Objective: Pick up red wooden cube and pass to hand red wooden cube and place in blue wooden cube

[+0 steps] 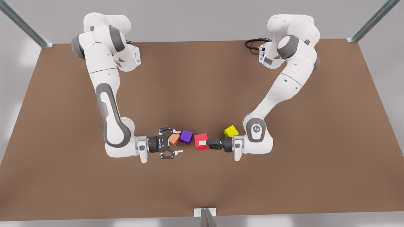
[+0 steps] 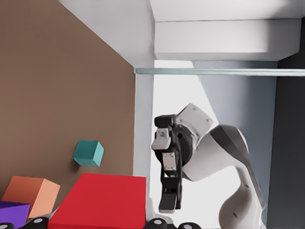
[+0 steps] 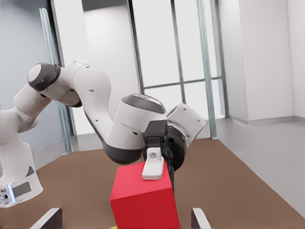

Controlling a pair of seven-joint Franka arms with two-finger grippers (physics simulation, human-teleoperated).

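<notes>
Red wooden cube [image 1: 201,141] clamped in left gripper [image 1: 205,143]; right gripper [image 1: 176,142] agape nearby.

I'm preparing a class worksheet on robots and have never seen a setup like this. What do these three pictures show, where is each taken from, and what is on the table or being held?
These are computer-simulated pictures of two white robot arms over a brown table. Each arm ends in a two-finger gripper. The front view looks down on the whole scene, and the other two pictures come from cameras on the arms' wrists.

The left gripper, on the front view's right, is shut on the red wooden cube. The right gripper faces it with its fingers open, ready to take the cube.

Orange, purple and yellow cubes lie nearby. The left wrist view shows the blue wooden cube, teal in colour, on the table.
</notes>
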